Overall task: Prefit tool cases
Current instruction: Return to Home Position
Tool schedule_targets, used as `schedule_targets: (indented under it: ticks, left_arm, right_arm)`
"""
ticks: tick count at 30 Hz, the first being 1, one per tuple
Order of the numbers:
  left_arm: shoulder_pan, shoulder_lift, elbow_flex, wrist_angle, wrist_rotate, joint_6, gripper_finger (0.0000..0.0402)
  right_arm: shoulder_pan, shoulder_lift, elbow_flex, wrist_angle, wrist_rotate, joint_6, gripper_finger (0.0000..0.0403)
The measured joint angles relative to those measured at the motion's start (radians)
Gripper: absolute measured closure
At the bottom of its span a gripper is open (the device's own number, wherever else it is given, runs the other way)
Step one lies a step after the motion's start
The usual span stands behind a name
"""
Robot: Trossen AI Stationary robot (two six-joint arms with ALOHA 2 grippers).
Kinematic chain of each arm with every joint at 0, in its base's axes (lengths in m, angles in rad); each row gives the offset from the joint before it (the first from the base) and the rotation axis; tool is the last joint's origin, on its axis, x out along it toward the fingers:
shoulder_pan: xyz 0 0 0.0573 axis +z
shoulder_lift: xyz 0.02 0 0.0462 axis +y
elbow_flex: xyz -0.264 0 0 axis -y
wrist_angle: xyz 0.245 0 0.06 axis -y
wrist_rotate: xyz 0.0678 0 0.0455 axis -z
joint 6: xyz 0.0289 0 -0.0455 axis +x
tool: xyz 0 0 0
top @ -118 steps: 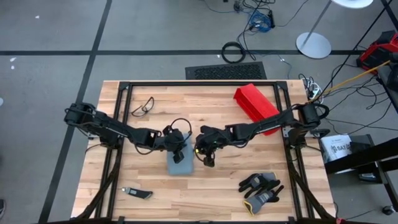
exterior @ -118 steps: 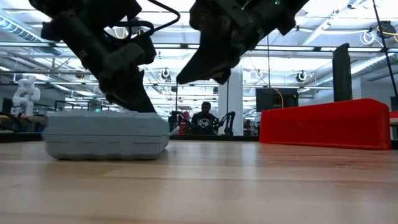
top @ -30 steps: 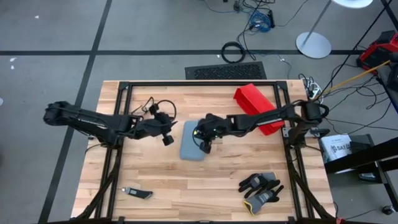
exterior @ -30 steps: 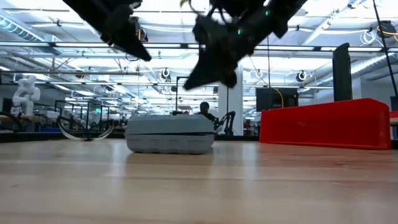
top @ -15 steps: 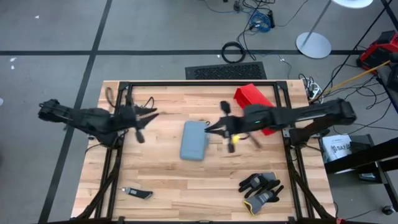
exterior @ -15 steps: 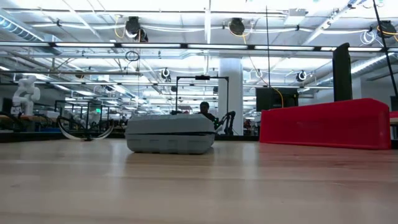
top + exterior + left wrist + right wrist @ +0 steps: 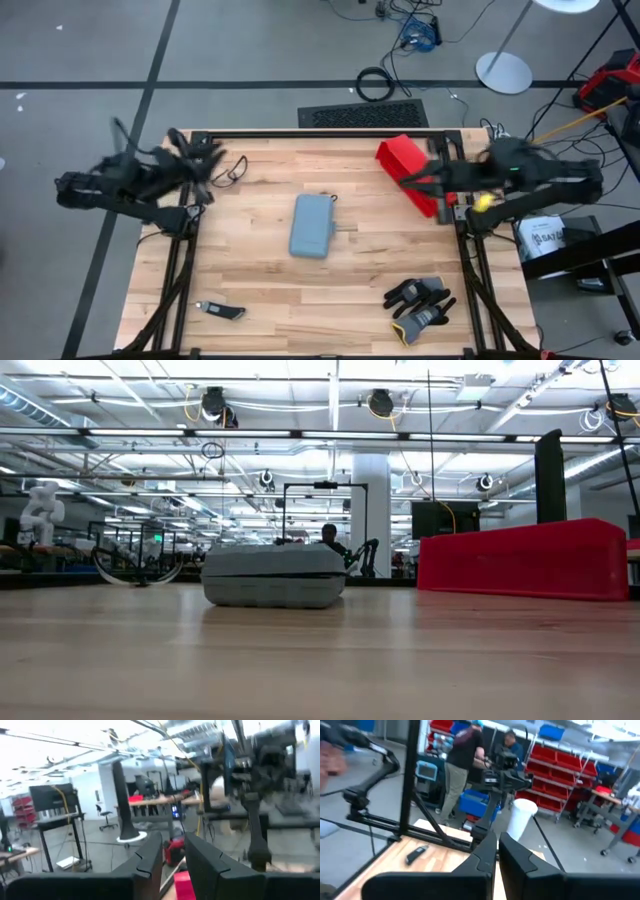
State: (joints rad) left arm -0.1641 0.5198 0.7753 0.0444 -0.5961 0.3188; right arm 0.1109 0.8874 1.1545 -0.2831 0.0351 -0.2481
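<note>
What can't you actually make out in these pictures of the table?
1. Inside the tool case: it is shut, hiding the contents in the high and low views.
2. The left end effector and the right end effector: smeared by blur in the high view, out of frame in the low view.
3. A small dark item on the table, on the left arm's side: too small to identify in the high view.

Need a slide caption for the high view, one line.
Closed grey-blue tool case centred on the table, left arm and right arm at its sides.
</note>
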Motion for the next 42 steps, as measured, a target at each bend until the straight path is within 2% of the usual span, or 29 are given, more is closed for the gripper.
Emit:
schedule_targets:
  ticks: [5, 13, 17, 19, 23, 27, 29, 31, 33, 35, 39, 42]
  left_arm:
    - [0.021, -0.185, -0.023, -0.137, 0.014, -0.1, 0.0316]
    - [0.021, -0.513, -0.271, -0.159, 0.068, -0.192, 0.0316]
    - [0.02, -0.508, -0.357, -0.154, 0.063, -0.225, 0.0316]
    - [0.02, -0.494, -0.414, -0.089, 0.053, -0.244, 0.0316]
    - [0.02, -0.501, -0.544, -0.049, 0.056, -0.288, 0.0316]
    - [0.02, -0.517, -0.647, -0.011, 0.09, -0.332, 0.0316]
    - [0.02, -0.518, -0.68, -0.031, 0.156, -0.334, 0.0316]
    - [0.02, -0.518, -0.698, -0.039, 0.305, -0.317, 0.0316]
    - [0.02, -0.518, -0.707, -0.032, 0.448, -0.304, 0.0316]
    - [0.02, -0.518, -0.71, -0.023, 0.497, -0.29, 0.0316]
    - [0.023, -0.518, -0.75, -0.037, 0.44, -0.257, 0.0316]
    - [0.04, -0.512, -0.768, 0.006, 0.396, -0.223, 0.0316]
  right_arm:
    - [0.014, -0.173, -0.072, -0.035, -0.006, 0.0, 0.039]
    - [0.015, -0.495, -0.363, 0.046, -0.006, 0.031, 0.039]
    - [0.015, -0.644, -0.538, 0.16, -0.007, 0.066, 0.039]
    - [0.014, -0.706, -0.634, 0.205, -0.004, 0.083, 0.039]
    - [0.014, -0.798, -0.816, 0.309, 0.048, 0.113, 0.039]
    - [0.005, -0.857, -0.951, 0.367, 0.045, 0.089, 0.039]
    - [0.0, -0.882, -0.977, 0.358, 0.04, 0.084, 0.039]
    - [-0.003, -0.88, -1.011, 0.407, 0.034, 0.096, 0.039]
    - [-0.002, -0.878, -1.064, 0.443, -0.02, 0.112, 0.039]
    - [-0.002, -0.87, -1.128, 0.521, -0.037, 0.138, 0.039]
    - [-0.007, -0.842, -1.144, 0.468, 0.018, 0.185, 0.039]
    - [-0.007, -0.824, -1.141, 0.505, 0.02, 0.137, 0.039]
